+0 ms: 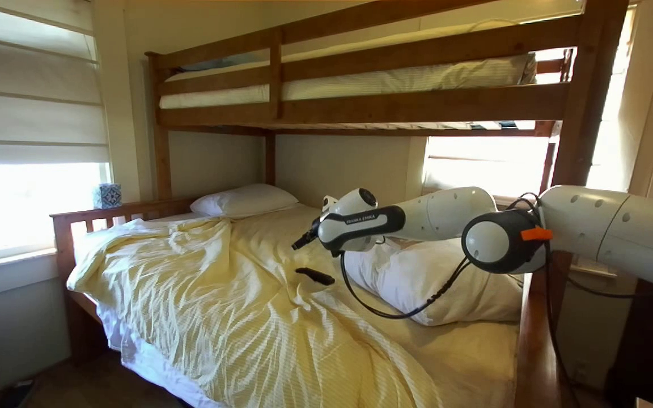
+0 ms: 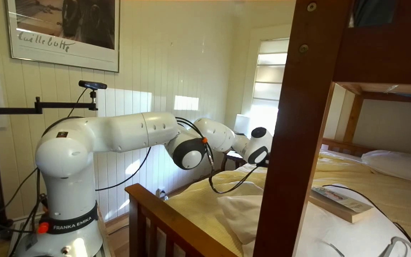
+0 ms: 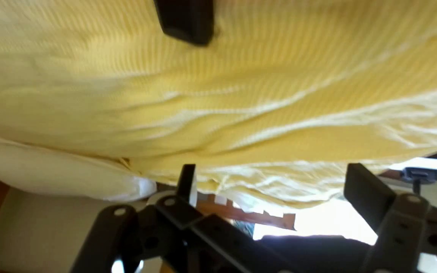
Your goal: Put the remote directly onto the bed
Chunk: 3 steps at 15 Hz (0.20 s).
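Observation:
The black oblong remote [image 1: 315,276] lies on the rumpled pale yellow sheet of the bed [image 1: 190,317]. In the wrist view one end of the remote [image 3: 186,19] shows at the top edge, and the yellow sheet of the bed [image 3: 279,76] fills most of the picture. The bed [image 2: 198,194] also shows in an exterior view where the wooden post stands in front and the remote is out of sight. My gripper [image 1: 298,247] is above the bed, a little above and apart from the remote. In the wrist view the gripper's fingers [image 3: 271,167] are wide apart with nothing between them.
A white pillow [image 1: 389,272] lies under the arm, and another pillow [image 1: 244,200] is at the far end. The upper bunk rail [image 1: 417,102] hangs over the bed. A wooden post [image 2: 291,142] stands beside the arm. A book [image 2: 344,205] lies on a white surface.

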Motion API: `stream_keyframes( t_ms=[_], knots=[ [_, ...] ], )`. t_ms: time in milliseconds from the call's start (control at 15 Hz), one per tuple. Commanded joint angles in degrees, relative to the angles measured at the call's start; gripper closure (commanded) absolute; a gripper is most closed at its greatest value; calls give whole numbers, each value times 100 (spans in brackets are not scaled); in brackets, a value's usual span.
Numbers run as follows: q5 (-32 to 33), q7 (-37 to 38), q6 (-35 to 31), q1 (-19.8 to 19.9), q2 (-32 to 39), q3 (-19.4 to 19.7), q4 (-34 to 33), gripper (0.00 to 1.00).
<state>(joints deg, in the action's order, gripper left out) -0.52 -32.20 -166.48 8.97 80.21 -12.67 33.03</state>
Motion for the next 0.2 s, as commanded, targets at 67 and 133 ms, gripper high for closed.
stream_keyframes(
  t_ms=[67,133],
  knots=[
    [-78,-1229,-226,64,-472,-1205,240,0],
    [-76,-1215,-269,48,-509,-1287,250,0]
  ],
)
